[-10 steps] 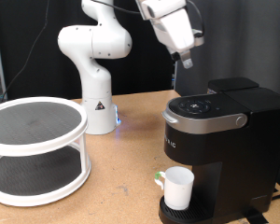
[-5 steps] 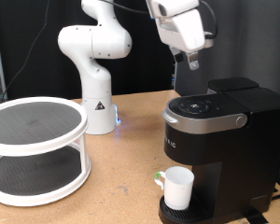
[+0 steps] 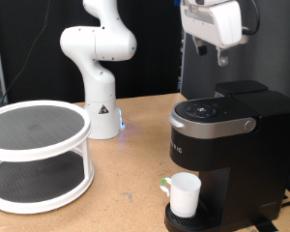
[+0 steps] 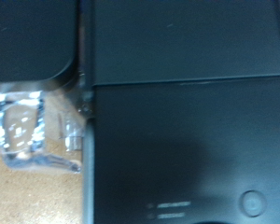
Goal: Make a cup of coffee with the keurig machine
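The keurig machine (image 3: 227, 130) stands at the exterior view's right, black, with its silver-grey lid handle (image 3: 215, 124) down. The cup (image 3: 185, 193), a white mug, stands on the round drip base under the brew head. My gripper (image 3: 222, 57) hangs in the air above the rear of the machine, touching nothing and holding nothing that shows. The wrist view looks down on the machine's black top (image 4: 177, 121), with a round button (image 4: 249, 201) near one edge. My fingers do not show there.
A white two-tier round rack (image 3: 34, 155) stands at the exterior view's left on the wooden table (image 3: 126, 184). The white robot base (image 3: 99, 87) is behind it. A small clear plastic piece (image 4: 19, 131) lies on the table beside the machine.
My gripper has moved towards the exterior view's right and slightly up, from above the lid to above the machine's rear. The cup and machine have not moved.
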{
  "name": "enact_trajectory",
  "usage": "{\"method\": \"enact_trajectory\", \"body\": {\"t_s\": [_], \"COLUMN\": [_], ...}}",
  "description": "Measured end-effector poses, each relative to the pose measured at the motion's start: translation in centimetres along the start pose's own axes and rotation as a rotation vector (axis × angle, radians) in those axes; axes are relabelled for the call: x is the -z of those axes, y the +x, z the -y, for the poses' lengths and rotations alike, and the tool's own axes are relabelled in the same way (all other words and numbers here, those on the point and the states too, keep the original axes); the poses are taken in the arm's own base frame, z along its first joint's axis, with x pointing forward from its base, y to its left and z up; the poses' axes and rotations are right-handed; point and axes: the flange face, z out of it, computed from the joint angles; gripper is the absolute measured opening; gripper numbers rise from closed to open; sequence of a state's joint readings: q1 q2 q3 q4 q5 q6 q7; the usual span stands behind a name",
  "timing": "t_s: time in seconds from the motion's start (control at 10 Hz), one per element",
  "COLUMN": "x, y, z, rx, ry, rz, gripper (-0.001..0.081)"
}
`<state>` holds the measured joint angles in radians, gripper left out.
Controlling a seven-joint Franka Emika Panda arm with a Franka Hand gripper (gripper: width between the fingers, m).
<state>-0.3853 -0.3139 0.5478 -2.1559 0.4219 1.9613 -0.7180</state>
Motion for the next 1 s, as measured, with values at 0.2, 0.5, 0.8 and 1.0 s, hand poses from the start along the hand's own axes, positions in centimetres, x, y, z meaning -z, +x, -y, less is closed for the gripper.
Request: {"method": "enact_trajectory", "body": {"t_s": [0.2, 0.5, 0.8, 1.0], "x": [0.4, 1.3, 1.2, 0.6], "y": [1.2, 2.1, 2.1, 1.8], "z": [-1.2, -2.3, -2.9, -3.3], "rx": [-0.008, -0.005, 0.004, 0.012], "ry": [0.01, 0.005, -0.01, -0.025], "rz": [-0.016, -0.031, -0.012, 0.012], "gripper": [0.0807, 0.0807, 0.0807, 0.0807]}}
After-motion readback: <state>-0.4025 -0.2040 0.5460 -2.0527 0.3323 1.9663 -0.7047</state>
